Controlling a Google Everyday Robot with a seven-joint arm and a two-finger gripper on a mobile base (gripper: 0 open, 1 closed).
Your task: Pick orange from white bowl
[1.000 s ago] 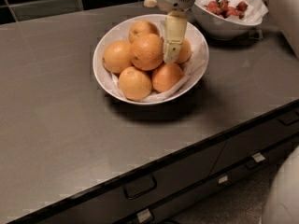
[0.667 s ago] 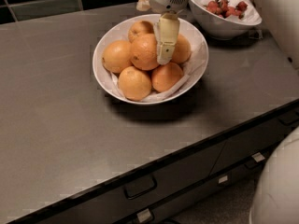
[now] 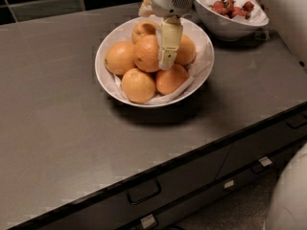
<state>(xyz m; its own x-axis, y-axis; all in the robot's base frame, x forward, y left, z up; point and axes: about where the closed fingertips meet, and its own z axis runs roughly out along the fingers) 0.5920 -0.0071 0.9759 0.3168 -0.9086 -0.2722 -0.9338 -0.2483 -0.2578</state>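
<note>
Gripper (image 3: 167,44) comes down from above into white bowl (image 3: 106,83); its pale lower part lies across the right side of the orange (image 3: 146,52). Contact looks likely. Open vs. closed: open.

Orange sits top-centre of the pile, resting on the other oranges (image 3: 138,85) w/ crumpled paper (image 3: 201,63) beneath.

Bowl stands near the back edge of the counter (image 3: 72,143), right of centre. 2nd bowl w/ red fruit (image 3: 230,28) is at the back right corner, just beside it.

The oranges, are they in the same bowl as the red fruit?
No, the oranges lie in the white bowl under the gripper, and the red fruit sits in another bowl behind it.
</note>
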